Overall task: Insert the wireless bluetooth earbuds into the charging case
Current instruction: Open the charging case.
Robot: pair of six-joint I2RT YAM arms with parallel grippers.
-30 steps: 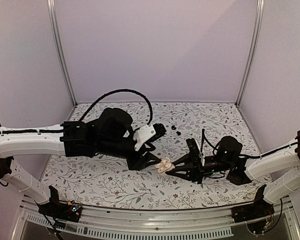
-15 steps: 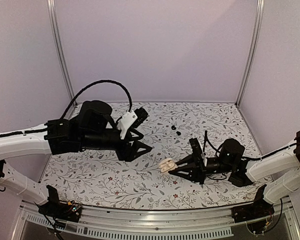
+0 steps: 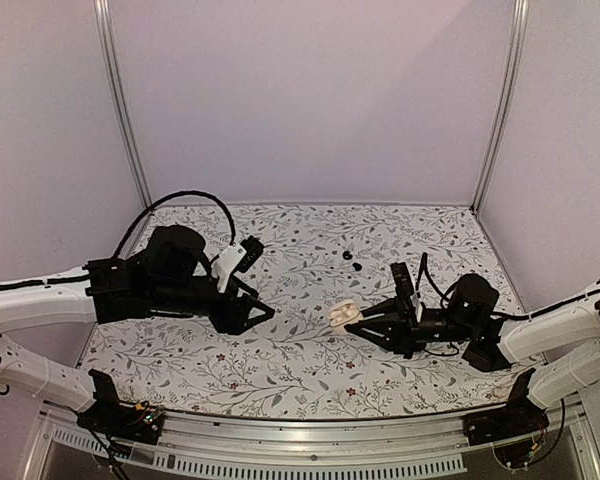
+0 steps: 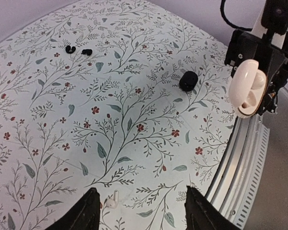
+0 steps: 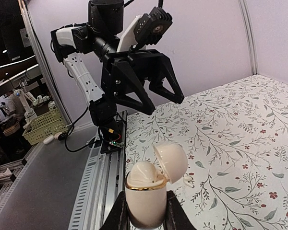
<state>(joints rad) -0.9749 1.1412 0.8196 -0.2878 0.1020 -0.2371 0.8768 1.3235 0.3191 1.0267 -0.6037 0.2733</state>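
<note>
Top cam only gives the earbuds (image 3: 347,255) as two black specks, zero detail. Right wrist cam chops off the cream case (image 5: 145,196) bottom and right gripper (image 5: 145,213) fingers.

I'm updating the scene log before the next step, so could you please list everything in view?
Black buds: two, black, side by side on the far part of the cloth, clear of both arms.
White bud: one, white, loose on the cloth below the left end effector.
Black case: one, black, oval, on the cloth near the right arm.
Cream case: one, cream, lid open, gripped by the right end effector.
Cloth: one, white with a leaf and flower print, covering the table.
Left end effector: black, open, empty.
Right end effector: black, shut on the cream case.
</note>
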